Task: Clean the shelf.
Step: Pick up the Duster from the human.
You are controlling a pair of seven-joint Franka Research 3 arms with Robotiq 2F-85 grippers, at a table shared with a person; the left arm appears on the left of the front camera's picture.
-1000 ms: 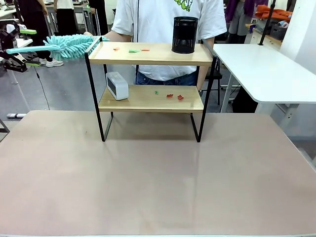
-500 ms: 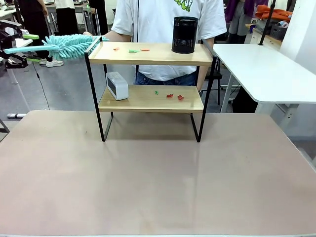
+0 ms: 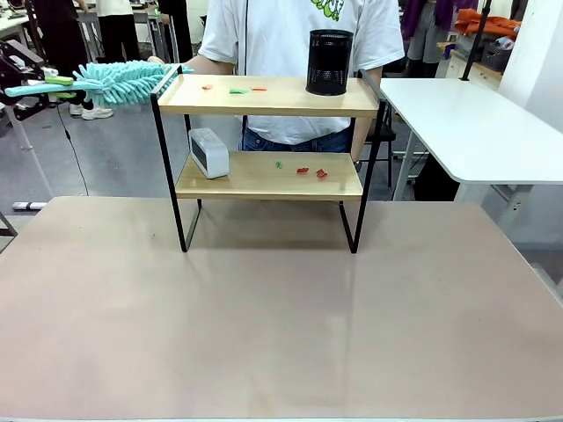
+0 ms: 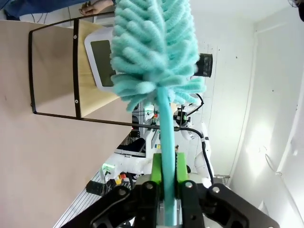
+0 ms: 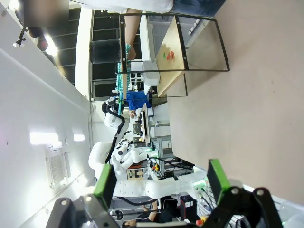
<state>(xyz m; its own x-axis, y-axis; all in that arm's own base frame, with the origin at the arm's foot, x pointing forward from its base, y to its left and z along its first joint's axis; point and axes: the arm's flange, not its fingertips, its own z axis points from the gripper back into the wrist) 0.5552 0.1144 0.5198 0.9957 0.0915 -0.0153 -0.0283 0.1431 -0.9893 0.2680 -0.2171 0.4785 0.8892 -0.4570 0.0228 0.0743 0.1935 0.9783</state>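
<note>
The shelf (image 3: 273, 97) stands at the table's far middle, two wooden boards on a black frame. Red and green scraps (image 3: 233, 88) lie on its top board, and more scraps (image 3: 303, 169) on the lower one. A teal fluffy duster (image 3: 123, 81) hangs level left of the top board. My left gripper (image 3: 54, 85) is shut on its handle. In the left wrist view the green pads (image 4: 154, 168) clamp the duster (image 4: 156, 52) in front of the shelf (image 4: 52, 71). A person's hand (image 3: 163, 61) is at the duster's fluffy end. My right gripper (image 5: 161, 183) is open and holds nothing.
A black mesh cup (image 3: 330, 61) stands on the top board's right end. A white box-like device (image 3: 208, 152) sits on the lower board's left end. The person stands right behind the shelf. A white table (image 3: 475, 123) adjoins at the right. The brown tabletop (image 3: 264, 316) lies bare in front.
My left gripper's fingers have closed from wide open onto the duster's handle. The duster has stayed at the same height. The shelf and its items have not moved.
</note>
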